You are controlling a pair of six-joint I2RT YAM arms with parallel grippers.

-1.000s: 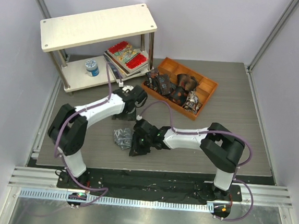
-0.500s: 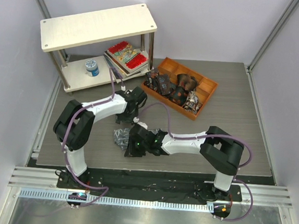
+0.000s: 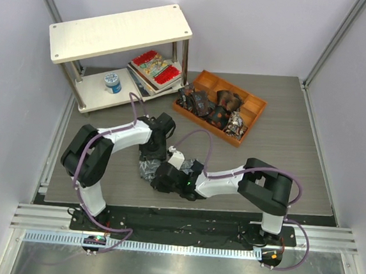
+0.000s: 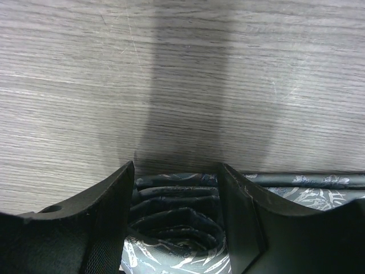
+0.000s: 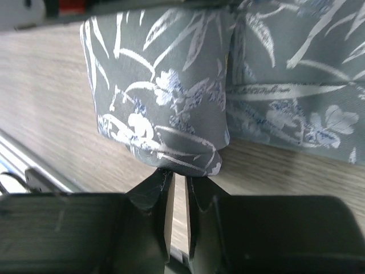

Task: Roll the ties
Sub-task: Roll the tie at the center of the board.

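Note:
A grey-blue tie [image 3: 147,167] with a pale leaf print lies bunched and partly rolled on the table's near left. My left gripper [image 3: 152,155] is down on it from behind. In the left wrist view the rolled end [image 4: 177,211] fills the gap between the jaws of the left gripper [image 4: 175,165] and touches both fingers. My right gripper [image 3: 160,177] is at the tie's near side. In the right wrist view its jaws are nearly shut on nothing, and the right gripper [image 5: 175,174] has its tips against the lower edge of the tie [image 5: 159,85].
An orange tray [image 3: 259,111] at the back holds several small dark rolled ties [image 3: 211,107]. A white two-level shelf [image 3: 118,32] stands at the back left, with red-patterned books [image 3: 154,67] and a blue-and-white can [image 3: 113,81] on its lower level.
My left gripper has moved toward me from the shelf side and come down on the tie. My right gripper has slid left and nearer, against the tie.

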